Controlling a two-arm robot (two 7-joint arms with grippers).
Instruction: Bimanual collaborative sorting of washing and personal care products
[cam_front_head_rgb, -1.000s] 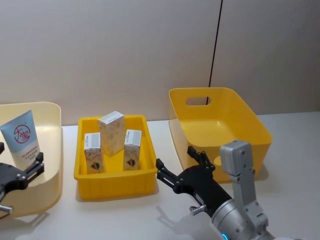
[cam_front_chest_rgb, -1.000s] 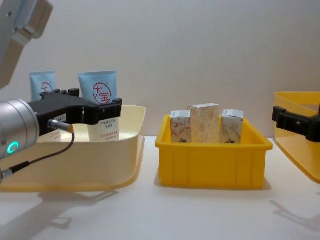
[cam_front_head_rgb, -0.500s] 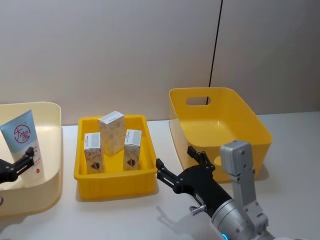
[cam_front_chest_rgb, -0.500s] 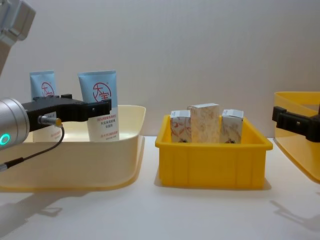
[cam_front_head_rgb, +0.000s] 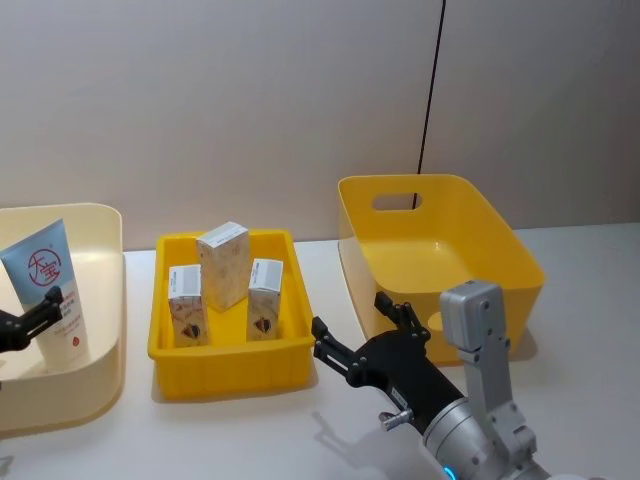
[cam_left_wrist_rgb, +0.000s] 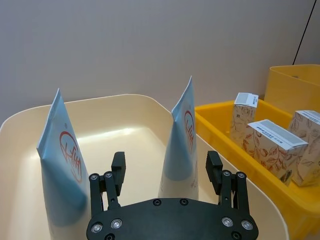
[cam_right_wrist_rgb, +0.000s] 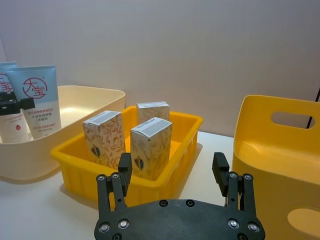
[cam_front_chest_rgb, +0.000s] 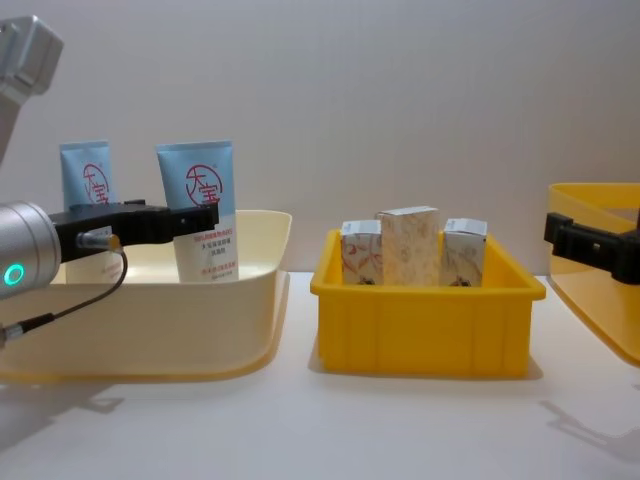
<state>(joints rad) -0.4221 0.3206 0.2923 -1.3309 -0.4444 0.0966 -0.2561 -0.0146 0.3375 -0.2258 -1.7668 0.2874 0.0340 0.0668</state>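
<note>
The left gripper (cam_front_chest_rgb: 190, 220) has moved forward, jaws spread, toward the tube (cam_front_chest_rgb: 197, 175), seemingly free-standing; it should advance level, while the right gripper (cam_front_head_rgb: 350, 318) idles spread.

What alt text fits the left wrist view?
Open left gripper faces an upright light-blue tube in line with the gap between its fingers; a second tube stands apart from it, both in a cream bin. Beside the bin, a yellow tray holds three patterned white cartons.
</note>
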